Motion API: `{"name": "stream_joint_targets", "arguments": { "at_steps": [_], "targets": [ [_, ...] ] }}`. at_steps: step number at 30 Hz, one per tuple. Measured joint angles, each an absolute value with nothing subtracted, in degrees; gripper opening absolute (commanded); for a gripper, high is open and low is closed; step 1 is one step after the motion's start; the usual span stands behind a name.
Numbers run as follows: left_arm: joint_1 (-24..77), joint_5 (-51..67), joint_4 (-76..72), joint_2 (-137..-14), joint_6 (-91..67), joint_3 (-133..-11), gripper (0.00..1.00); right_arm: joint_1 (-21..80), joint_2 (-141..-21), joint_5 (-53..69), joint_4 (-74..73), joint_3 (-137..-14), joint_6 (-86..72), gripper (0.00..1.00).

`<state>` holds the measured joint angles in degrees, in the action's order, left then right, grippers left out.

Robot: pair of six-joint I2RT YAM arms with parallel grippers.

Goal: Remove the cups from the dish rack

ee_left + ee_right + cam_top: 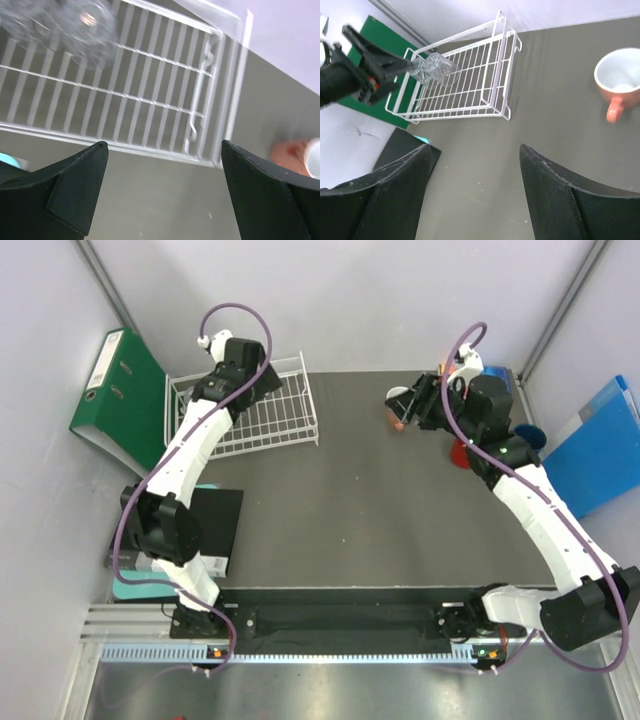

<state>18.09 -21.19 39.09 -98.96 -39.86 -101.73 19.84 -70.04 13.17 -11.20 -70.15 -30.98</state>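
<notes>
Well along: mug [620, 82] out on table [560, 170], well apart from rack [506, 75]; glass [436, 70] left to lift from rack, near wide-spread left gripper [164, 146]; right gripper [474, 147] spread, empty

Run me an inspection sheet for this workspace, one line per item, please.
Surface: dark grey table.
Job's things: white dish rack far left, clear glass tumblers inside; orange mug upright on the table, out of the rack.
Clutter: green binder beside the rack; black pad; blue folder.
Claws: left claw open over the rack; right claw open, empty.
Cables: purple cable looped along each arm.
Surroundings: pale walls.
</notes>
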Motion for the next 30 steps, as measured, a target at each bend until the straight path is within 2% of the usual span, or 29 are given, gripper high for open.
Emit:
{"name": "stream_joint_targets", "arguments": {
  "at_steps": [5, 11, 17, 22, 30],
  "targets": [
    [15.53, -23.79, 40.82, -102.67, -39.29, -103.00, 0.99, 22.04, -70.17, 10.39, -14.70, -71.46, -25.06, 0.71],
    [16.19, -20.58, 40.18, -102.10, -40.34, -93.97, 0.99, 26.68, -70.87, -11.31, -21.06, -72.90, -12.60, 0.76],
    [17.12, -17.41, 39.97, -101.23, -40.86, -88.53, 0.99, 26.46, -71.92, -27.16, -22.72, -69.38, -4.75, 0.68],
    [18.65, -15.46, 39.20, -99.79, -42.26, -87.88, 0.99, 23.00, -80.34, -30.17, -28.27, -72.18, -6.50, 0.62],
    [21.21, -11.22, 38.06, -99.00, -43.92, -84.49, 0.99, 17.23, -88.33, -28.71, -35.18, -72.55, -9.67, 0.63]
  ]
}}
